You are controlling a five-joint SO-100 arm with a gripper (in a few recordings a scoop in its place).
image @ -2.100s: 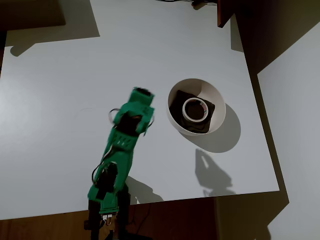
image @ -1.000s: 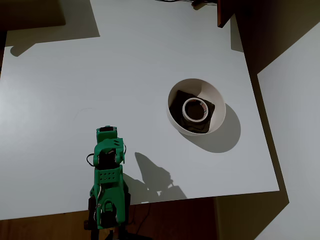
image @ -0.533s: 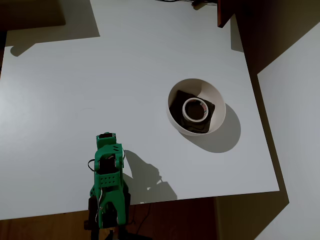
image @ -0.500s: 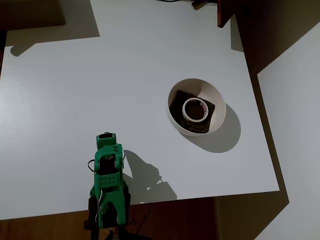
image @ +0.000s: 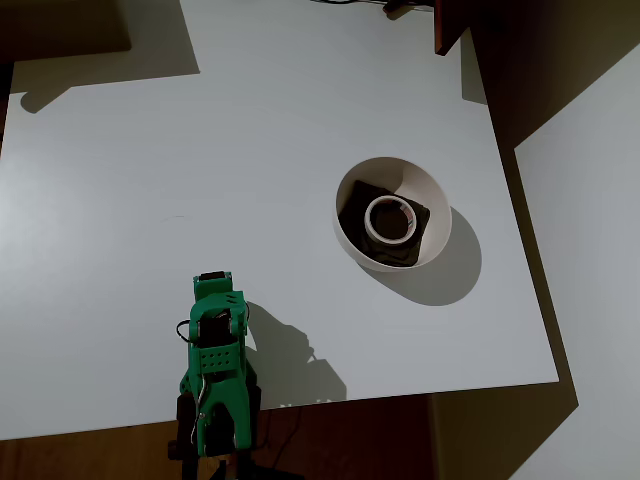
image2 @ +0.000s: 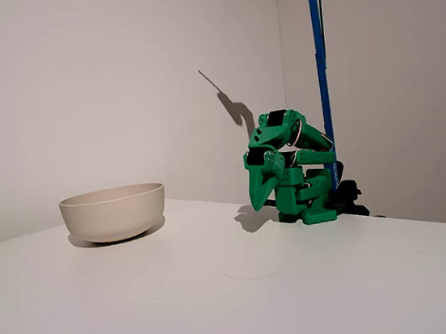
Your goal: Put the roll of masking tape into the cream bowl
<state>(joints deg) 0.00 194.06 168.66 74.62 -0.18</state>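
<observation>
Inside the bowl (image: 392, 213), the tape (image: 389, 219) is lying flat, no readable writing; the claw (image2: 258, 203) is pointing down above the bench (image: 250, 150), fingers clenched, empty.

White table (image: 250, 130); blue pole (image2: 321, 73) behind it, by the white wall (image2: 115, 82).

Hard light falls from one side: the bowl (image: 392, 212) and arm (image: 214, 370) cast sharp dark shadows on the bright surface (image: 200, 150). Corners lie dim; focus is crisp.
</observation>
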